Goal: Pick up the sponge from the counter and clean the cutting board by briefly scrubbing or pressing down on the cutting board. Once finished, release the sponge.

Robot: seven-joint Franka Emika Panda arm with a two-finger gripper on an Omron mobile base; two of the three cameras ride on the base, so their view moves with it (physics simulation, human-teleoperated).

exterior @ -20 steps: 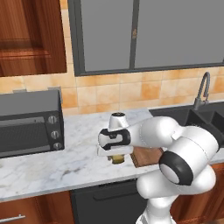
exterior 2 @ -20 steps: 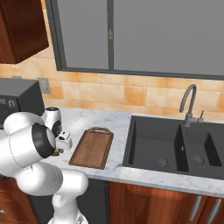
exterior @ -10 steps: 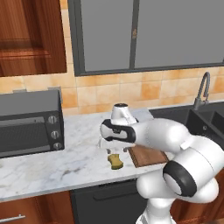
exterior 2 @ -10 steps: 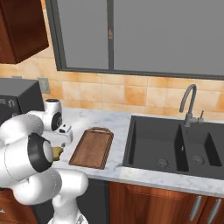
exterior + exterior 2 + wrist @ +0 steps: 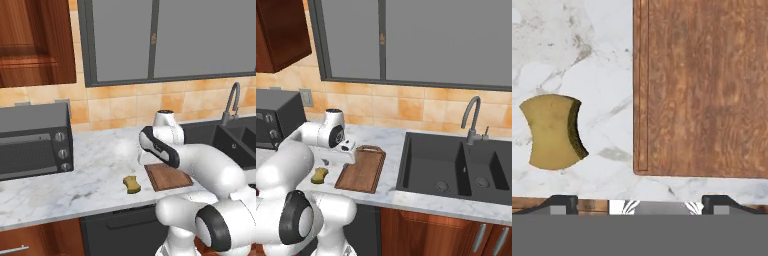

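The sponge (image 5: pixel 132 184) lies flat on the white marble counter (image 5: pixel 95 170), just left of the cutting board (image 5: pixel 167 176) and apart from it. The gripper (image 5: pixel 640 201) hovers above the board's near left corner, jaws spread wide, holding nothing.

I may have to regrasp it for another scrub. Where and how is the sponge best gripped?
Judging by its pose, come straight down on the sponge, which lies flat on the counter, apart from the cutting board. Close the fingers across its pinched waist, where the wavy sides narrow.
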